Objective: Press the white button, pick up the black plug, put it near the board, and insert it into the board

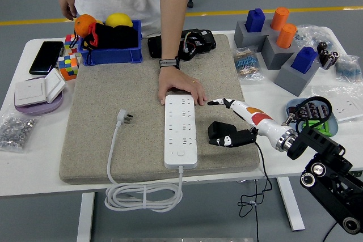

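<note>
The black plug [222, 134] lies under the open right hand [241, 123] just beside the power strip [181, 130], steadied by a person's hand [180, 89]; insertion is judged not yet done.

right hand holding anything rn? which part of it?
No, nothing. The right hand is open above the black plug beside the white power strip. The person's hand rests on the strip's far end.
</note>
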Tool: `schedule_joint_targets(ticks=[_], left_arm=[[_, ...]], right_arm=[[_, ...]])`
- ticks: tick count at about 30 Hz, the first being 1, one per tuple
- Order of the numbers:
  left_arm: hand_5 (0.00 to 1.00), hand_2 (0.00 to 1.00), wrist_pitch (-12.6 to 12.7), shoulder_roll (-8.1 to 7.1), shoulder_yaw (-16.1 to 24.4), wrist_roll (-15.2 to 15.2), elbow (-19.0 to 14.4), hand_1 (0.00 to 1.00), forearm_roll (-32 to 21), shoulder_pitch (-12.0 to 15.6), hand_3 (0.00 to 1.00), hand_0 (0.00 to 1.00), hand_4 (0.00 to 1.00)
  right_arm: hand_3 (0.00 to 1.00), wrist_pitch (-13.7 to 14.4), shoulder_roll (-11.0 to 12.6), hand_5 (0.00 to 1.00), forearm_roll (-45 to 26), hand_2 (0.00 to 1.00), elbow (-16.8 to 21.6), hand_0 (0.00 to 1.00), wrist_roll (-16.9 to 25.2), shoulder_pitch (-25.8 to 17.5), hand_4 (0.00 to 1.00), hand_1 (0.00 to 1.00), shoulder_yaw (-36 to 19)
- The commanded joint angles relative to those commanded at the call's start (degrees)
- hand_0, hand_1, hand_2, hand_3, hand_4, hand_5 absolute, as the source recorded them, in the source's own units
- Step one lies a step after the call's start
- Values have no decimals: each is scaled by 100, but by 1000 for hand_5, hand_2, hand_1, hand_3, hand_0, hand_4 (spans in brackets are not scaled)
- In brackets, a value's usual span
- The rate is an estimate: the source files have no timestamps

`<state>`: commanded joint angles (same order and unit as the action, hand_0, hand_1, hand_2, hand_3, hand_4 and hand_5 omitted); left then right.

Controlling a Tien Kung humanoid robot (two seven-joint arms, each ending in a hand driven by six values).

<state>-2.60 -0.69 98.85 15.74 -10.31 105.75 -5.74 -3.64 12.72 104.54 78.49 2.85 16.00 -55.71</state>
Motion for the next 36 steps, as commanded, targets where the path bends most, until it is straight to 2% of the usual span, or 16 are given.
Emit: schedule_joint_targets(ticks=[1,11,12,13,18,19,24,25,36], left_arm=[[259,499,1,0,2,0,0,499,0,1,587,481,575],[259,499,-6,7,-25,2,0,499,-16,-8,587,480,575],[259,499,-7,7,-24,3,0,499,-15,-9,587,480,575],[259,499,-5,5,-30,0,0,499,-24,-9,587,480,575],[259,499,-5,-1,5,5,0,499,11,-6,587,480,575],[259,499,-5,0,4,5,0,499,9,-6,587,482,575],[259,499,-6,4,-20,2,0,499,-12,-15,587,482,575],[259,498,-6,5,-28,0,0,498,-21,-16,587,481,575],[259,498,-9,10,-42,3,0,499,-30,-16,587,481,575]], right_arm=[[820,7,-6,286,-12,801,-61,881,27,5,998,838,0],[800,153,-78,250,86,778,-730,861,260,152,998,808,21],[800,159,-78,250,93,778,-757,861,271,157,998,808,26],[753,162,-79,217,90,719,-780,804,278,159,998,738,34],[753,216,-87,217,51,719,-895,804,369,170,998,738,85],[716,226,-90,182,43,691,-925,754,384,175,978,702,95],[716,262,-110,182,-39,691,-1056,754,458,208,978,702,154],[642,269,-114,146,-54,666,-1075,743,469,213,935,680,162],[627,415,-147,122,-87,632,-1235,702,573,265,909,648,239]])
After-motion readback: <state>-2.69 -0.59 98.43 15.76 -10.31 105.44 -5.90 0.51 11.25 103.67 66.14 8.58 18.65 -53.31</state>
